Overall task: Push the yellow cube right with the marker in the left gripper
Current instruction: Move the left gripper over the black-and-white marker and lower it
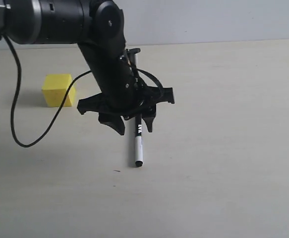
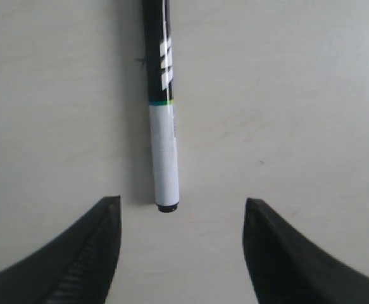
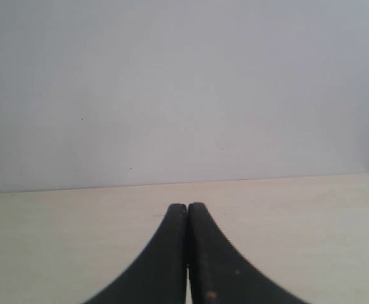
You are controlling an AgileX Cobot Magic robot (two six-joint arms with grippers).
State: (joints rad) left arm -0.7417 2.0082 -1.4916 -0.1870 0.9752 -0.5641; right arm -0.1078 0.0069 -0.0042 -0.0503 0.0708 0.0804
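The marker (image 1: 138, 148) lies flat on the table, white barrel end toward the near edge, black cap half running back under the arm. My left gripper (image 1: 134, 128) hangs over its middle, open, holding nothing. In the left wrist view the marker (image 2: 163, 145) lies just beyond the gap between the spread fingers, and the left gripper (image 2: 183, 204) is clear of it. The yellow cube (image 1: 58, 89) sits on the table to the left of the arm, apart from marker and gripper. My right gripper (image 3: 187, 207) is shut on nothing and faces the back wall; it does not show in the exterior view.
A black cable (image 1: 16, 119) loops down from the left arm in front of the cube's right side. The pale table (image 1: 223, 148) ends at a plain wall behind. A tiny dark mark (image 1: 116, 171) lies near the marker's tip.
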